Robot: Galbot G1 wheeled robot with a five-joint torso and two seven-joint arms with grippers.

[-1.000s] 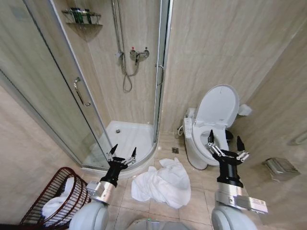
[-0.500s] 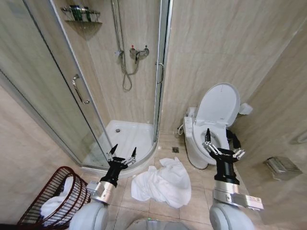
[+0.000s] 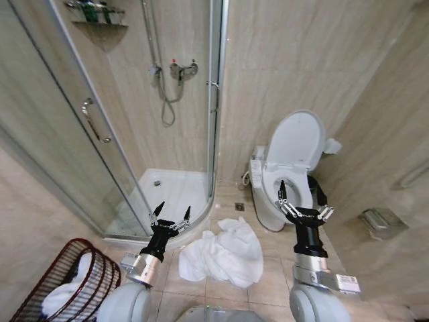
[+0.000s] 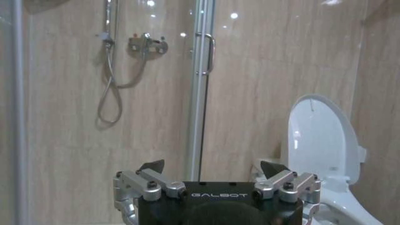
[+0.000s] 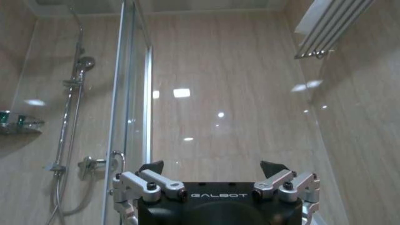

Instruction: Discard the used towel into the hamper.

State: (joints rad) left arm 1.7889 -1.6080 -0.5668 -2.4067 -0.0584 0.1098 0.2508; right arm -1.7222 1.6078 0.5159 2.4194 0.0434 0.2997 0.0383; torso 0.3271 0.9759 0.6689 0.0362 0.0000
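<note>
Shower stall (image 3: 127,134): glass-walled and set in the corner, with its curved tray just behind the towel; nothing of the task lies inside it.
Toilet (image 3: 285,174): stood with its lid raised against the wall, just behind the right arm, so little room is left on that side.
Towel (image 3: 218,255): a white heap is seen crumpled on the floor tiles between the two arms, in front of the shower tray and beside the toilet base; it is touched by neither gripper, so pick-up is judged not yet begun.
Hamper (image 3: 57,282): placed on the floor at the robot's left, near the left arm and apart from the towel; white cloth, probably another towel, is already held inside, though part of the basket is cut off at the edge.
Left gripper (image 3: 170,218): held raised above the floor over the tray's edge, fingers spread wide and empty, seemingly ready for a grasp.
Right gripper (image 3: 301,204): held up in front of the toilet bowl, fingers likewise spread apart with nothing between them.
</note>
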